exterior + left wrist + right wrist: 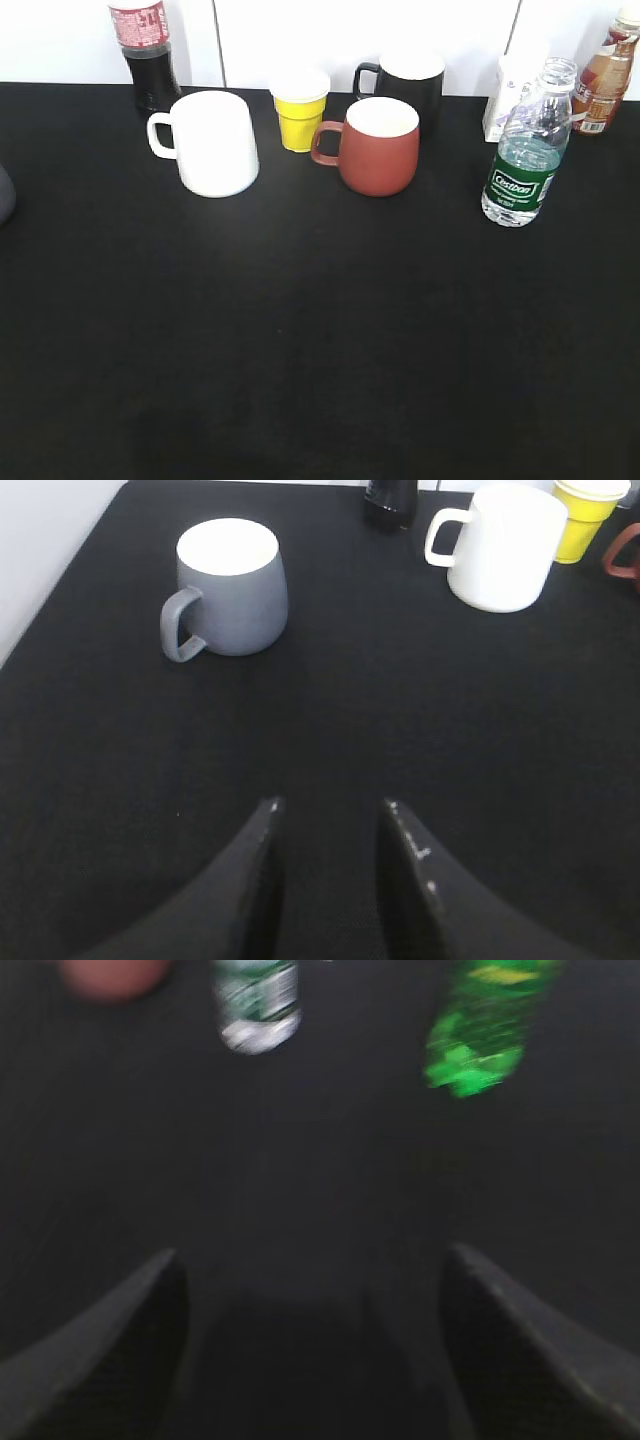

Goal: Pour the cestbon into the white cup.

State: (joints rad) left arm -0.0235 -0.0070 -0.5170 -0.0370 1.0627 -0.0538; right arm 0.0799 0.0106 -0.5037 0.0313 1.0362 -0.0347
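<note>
The cestbon [527, 150], a clear ribbed bottle with a green label and no cap, stands upright at the right of the black table. It shows blurred at the top of the right wrist view [257, 1005]. The white cup [208, 143] stands at the back left with its handle to the left. It also shows in the left wrist view [503, 546]. My left gripper [330, 805] is partly shut and empty above bare table. My right gripper [310, 1255] is wide open and empty, well short of the bottle. Neither gripper shows in the exterior view.
A yellow cup [300, 108], a red-brown mug [377, 145] and a black mug [405, 80] stand between cup and bottle. A cola bottle [145, 52] is behind the white cup. A brown drink bottle [606, 75] and white carton [505, 95] are back right. A grey mug [230, 588] is left. A green bottle [480, 1025] is right.
</note>
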